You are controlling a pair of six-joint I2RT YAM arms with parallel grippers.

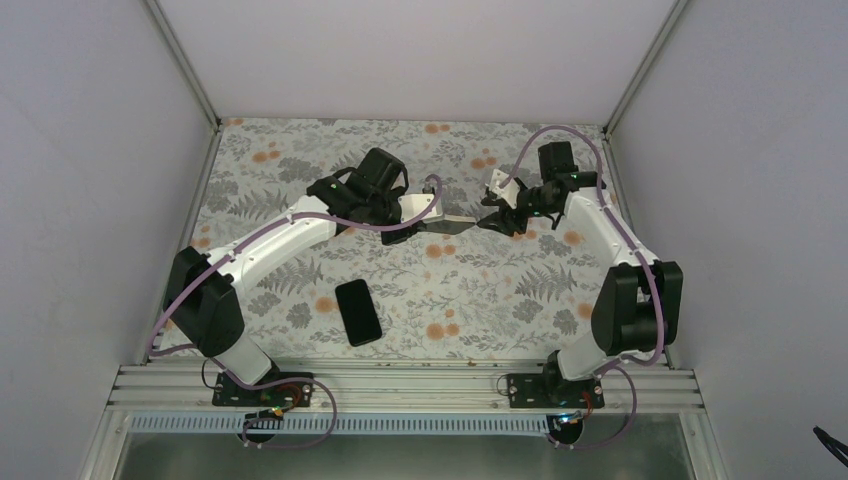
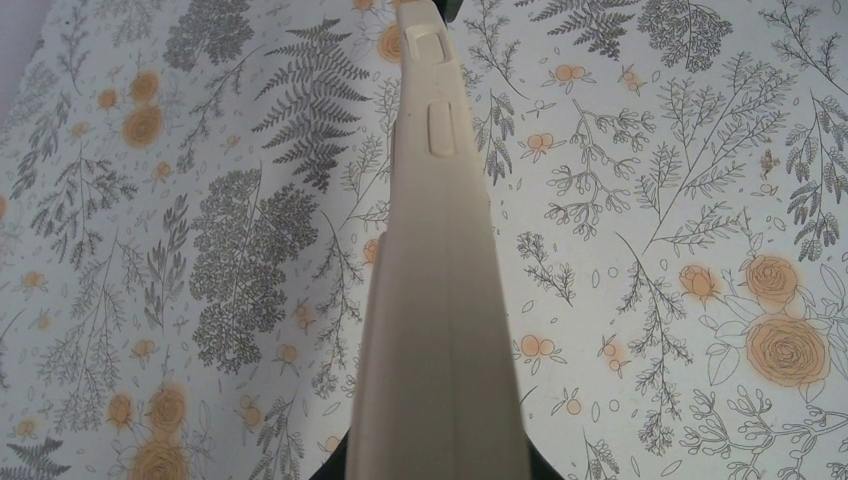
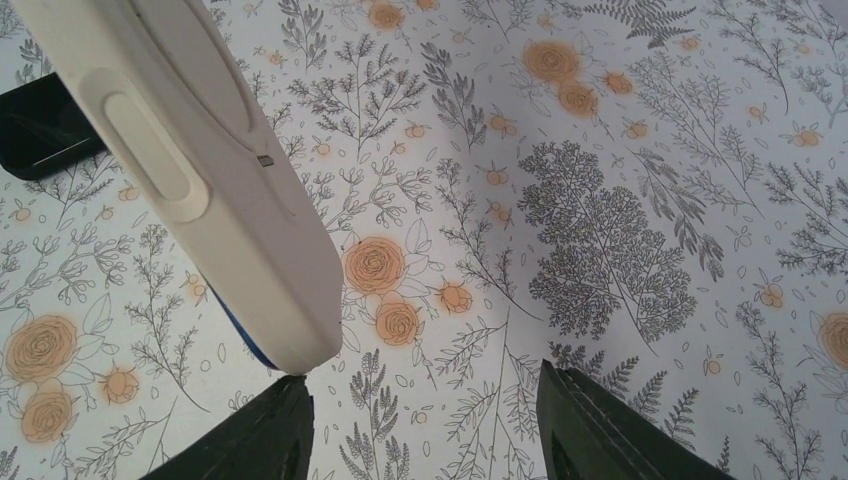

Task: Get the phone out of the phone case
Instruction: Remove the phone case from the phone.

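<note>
My left gripper (image 1: 430, 221) is shut on the phone case (image 1: 457, 221) and holds it edge-on above the flowered table, far of centre. In the left wrist view the whitish case (image 2: 440, 290) runs up from between my fingers, which it mostly hides, with its side buttons showing. The phone inside is hidden, apart from a thin dark-blue edge (image 3: 238, 335) under the case. My right gripper (image 1: 497, 216) is open at the case's free end. In the right wrist view the case's corner (image 3: 290, 330) sits just above my left fingertip (image 3: 275, 405), and the gap (image 3: 425, 425) holds nothing.
A second bare black phone (image 1: 358, 312) lies flat on the table near the front, left of centre; its corner shows in the right wrist view (image 3: 35, 125). Grey walls close off the table's left, right and far sides.
</note>
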